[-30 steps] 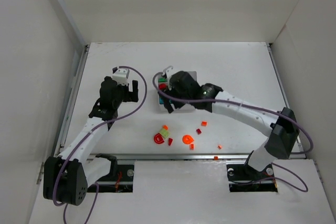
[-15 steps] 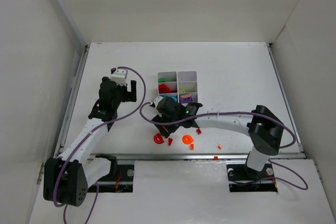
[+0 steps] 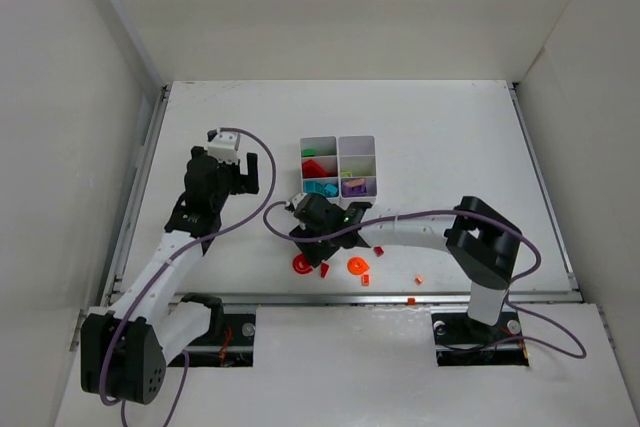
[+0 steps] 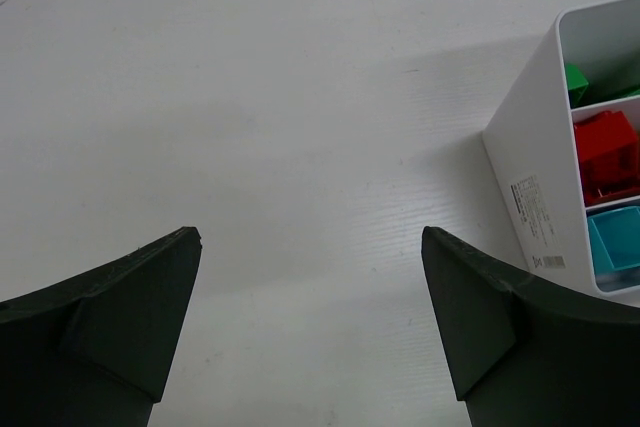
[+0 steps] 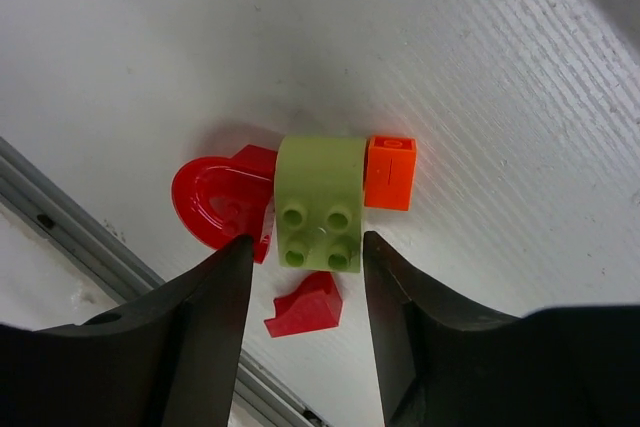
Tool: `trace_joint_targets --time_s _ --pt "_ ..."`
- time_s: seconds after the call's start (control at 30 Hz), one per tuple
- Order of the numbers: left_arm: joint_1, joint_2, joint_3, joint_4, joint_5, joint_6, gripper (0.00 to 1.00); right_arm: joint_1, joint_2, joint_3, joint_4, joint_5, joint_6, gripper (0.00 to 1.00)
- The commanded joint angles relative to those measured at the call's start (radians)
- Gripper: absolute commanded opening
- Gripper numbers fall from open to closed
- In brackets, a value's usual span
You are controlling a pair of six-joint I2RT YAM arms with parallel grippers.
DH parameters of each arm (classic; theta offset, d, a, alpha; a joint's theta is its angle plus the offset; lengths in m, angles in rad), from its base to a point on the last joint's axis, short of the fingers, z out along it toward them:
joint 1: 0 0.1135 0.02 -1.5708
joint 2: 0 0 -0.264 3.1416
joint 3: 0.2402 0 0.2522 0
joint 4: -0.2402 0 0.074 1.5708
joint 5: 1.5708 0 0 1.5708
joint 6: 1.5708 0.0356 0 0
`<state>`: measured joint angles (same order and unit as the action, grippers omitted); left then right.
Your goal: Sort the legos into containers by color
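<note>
Right wrist: lime lego (image 5: 320, 202) lengthwise toward pincer (image 5: 305, 240)

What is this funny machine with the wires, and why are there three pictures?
It is two robot arms bolted to a table. One picture looks down from above. The other two come from little cameras on each wrist, so you see dark fingers at the edges. The left gripper is open over bare table, holding nothing. The right gripper is open around a lime green brick, which lies between a red arch and an orange brick, with a small red piece nearby. The white box holds bricks sorted by colour.
</note>
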<state>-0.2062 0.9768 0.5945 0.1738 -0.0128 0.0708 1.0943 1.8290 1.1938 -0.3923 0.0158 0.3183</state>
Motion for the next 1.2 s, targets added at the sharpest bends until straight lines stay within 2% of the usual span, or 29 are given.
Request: trace_joint_targets --time_s 0.0,0.03,0.17,0.27,0.3,0.47,0.53,0.77,1.0,1.03,1.17 --pt "0.005 -0.026 -0.024 0.009 -0.010 -0.011 0.91 0.010 0.016 0.018 0.038 0.019 0.025 0.53" --pt "0.005 -0.026 -0.024 0.009 -0.010 -0.011 0.91 0.010 0.027 0.018 0.027 0.032 0.037 0.51" --pt "0.005 -0.026 -0.024 0.009 -0.010 -0.011 0.91 0.010 0.036 0.030 0.017 0.050 0.038 0.31" --pt "0.005 -0.026 -0.024 0.009 -0.010 -0.011 0.91 0.010 0.049 0.039 0.007 0.041 0.038 0.21" --pt "0.005 -0.026 -0.024 0.009 -0.010 -0.022 0.91 0.010 0.049 0.039 -0.002 0.041 0.038 0.15" --pt "0.005 -0.006 -0.024 0.020 0.004 -0.022 0.91 0.010 0.004 0.053 -0.034 0.055 0.038 0.07" --pt "0.005 0.016 -0.013 0.029 0.013 -0.022 0.91 0.010 -0.020 0.075 -0.057 0.067 0.024 0.00" --pt "0.005 0.043 0.008 0.029 0.001 -0.022 0.91 0.010 -0.120 0.118 -0.100 0.124 0.024 0.00" --pt "0.005 0.045 0.017 -0.005 -0.012 -0.009 0.91 0.010 -0.149 0.154 -0.143 0.171 0.024 0.00" --pt "0.014 0.045 0.018 -0.005 -0.012 -0.009 0.91 0.001 -0.163 0.167 -0.155 0.215 0.024 0.00" --pt "0.014 0.034 0.018 -0.014 -0.035 -0.009 0.91 -0.100 -0.163 0.323 -0.273 0.236 0.033 0.00"
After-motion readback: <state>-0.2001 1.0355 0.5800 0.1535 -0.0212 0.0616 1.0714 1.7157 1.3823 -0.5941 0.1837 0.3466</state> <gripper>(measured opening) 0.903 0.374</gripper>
